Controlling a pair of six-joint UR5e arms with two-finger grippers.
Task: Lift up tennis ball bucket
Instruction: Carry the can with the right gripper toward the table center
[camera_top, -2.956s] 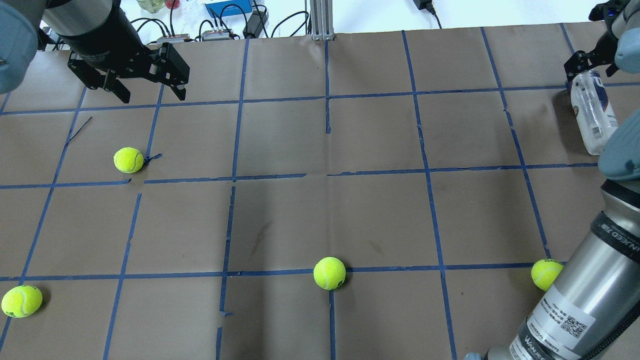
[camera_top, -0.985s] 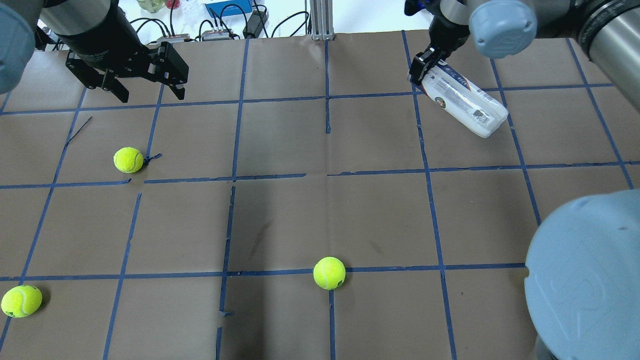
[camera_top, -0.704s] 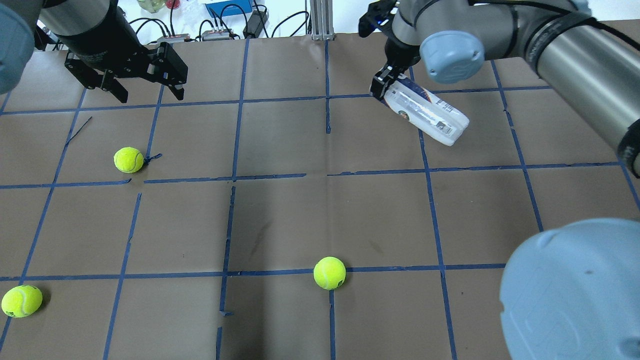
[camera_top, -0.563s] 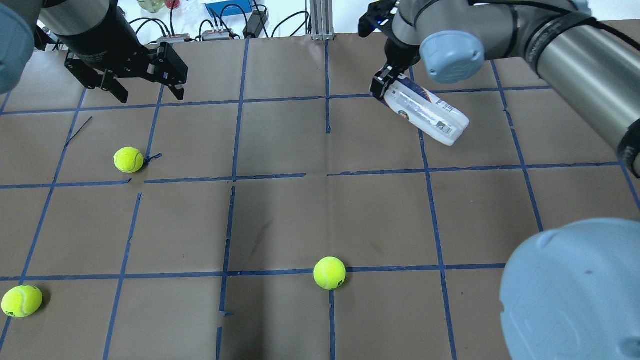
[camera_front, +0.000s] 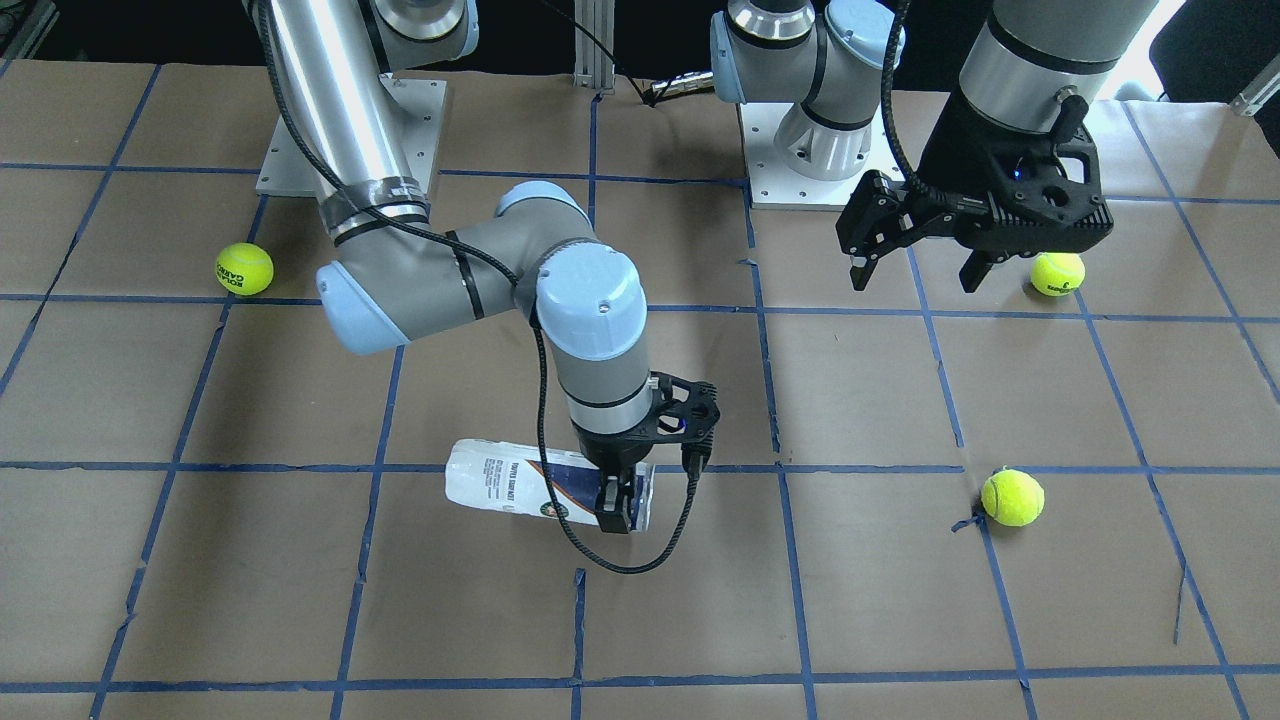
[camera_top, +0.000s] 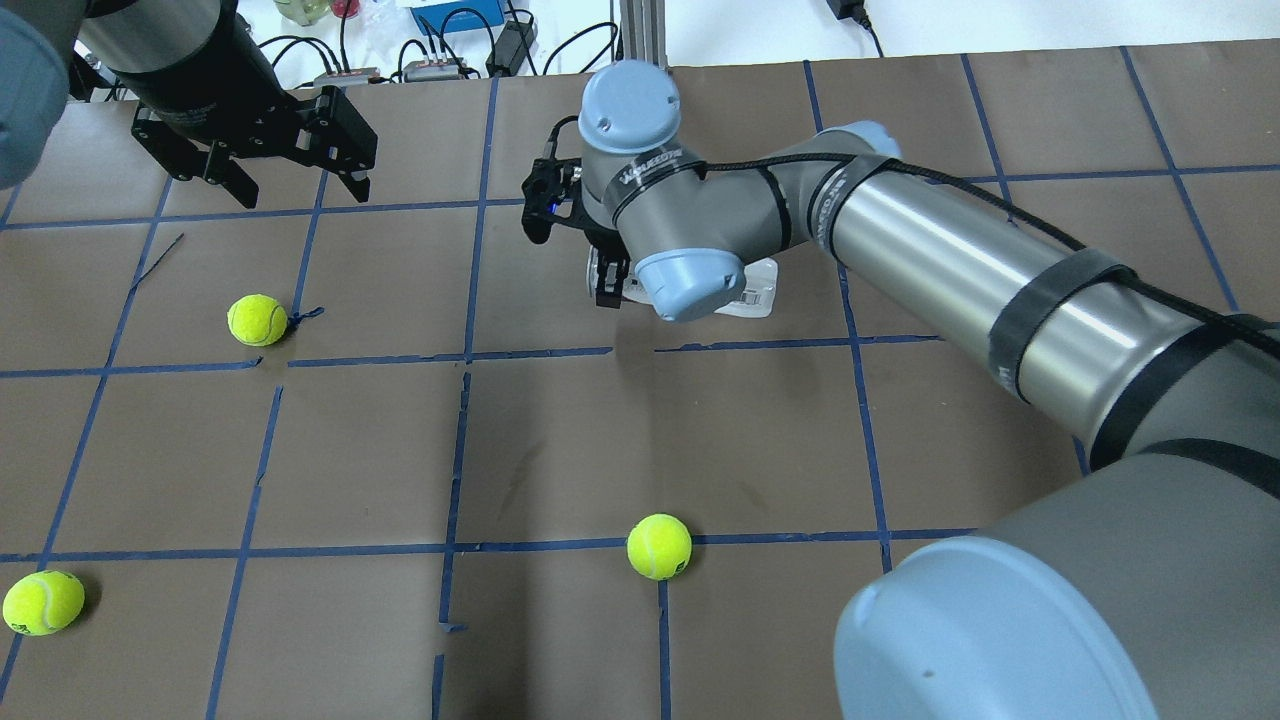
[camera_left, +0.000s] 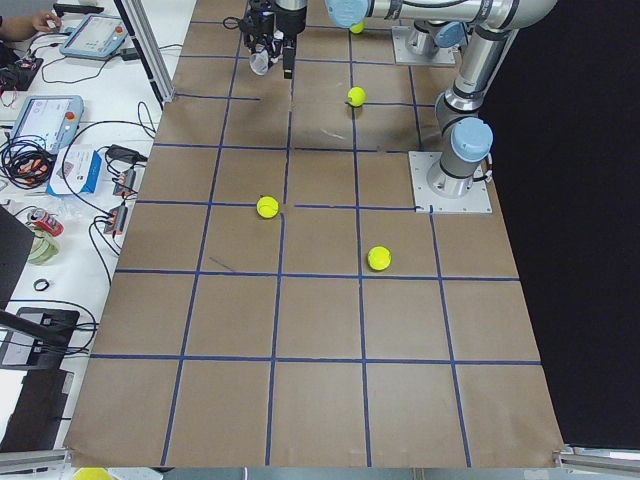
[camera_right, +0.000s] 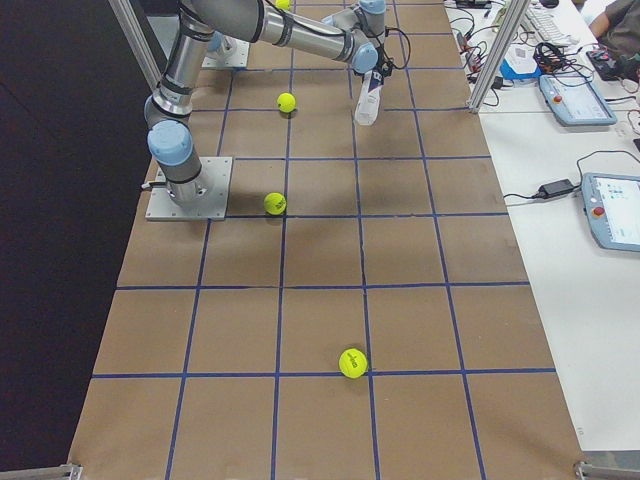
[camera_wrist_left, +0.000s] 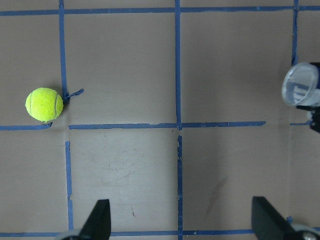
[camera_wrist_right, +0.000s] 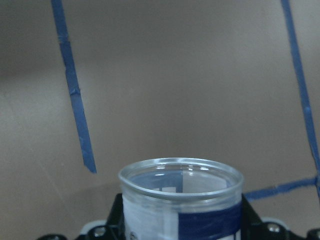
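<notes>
Clear plastic with a white and navy label, the tennis ball bucket (camera_front: 520, 488) lies on its side, pinched near its open end by the right gripper (camera_front: 617, 512). It seems to hang just off the table (camera_front: 300, 600), but that is hard to see. It is well apart from the tennis ball by the loose tape (camera_front: 1012, 497). The left gripper (camera_front: 915, 282) hangs spread wide and empty, nearer the robot than that ball.

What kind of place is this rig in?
Probably a robotics lab cell: brown paper-covered table gridded with blue tape, grey teach pendant on a white side bench.
</notes>
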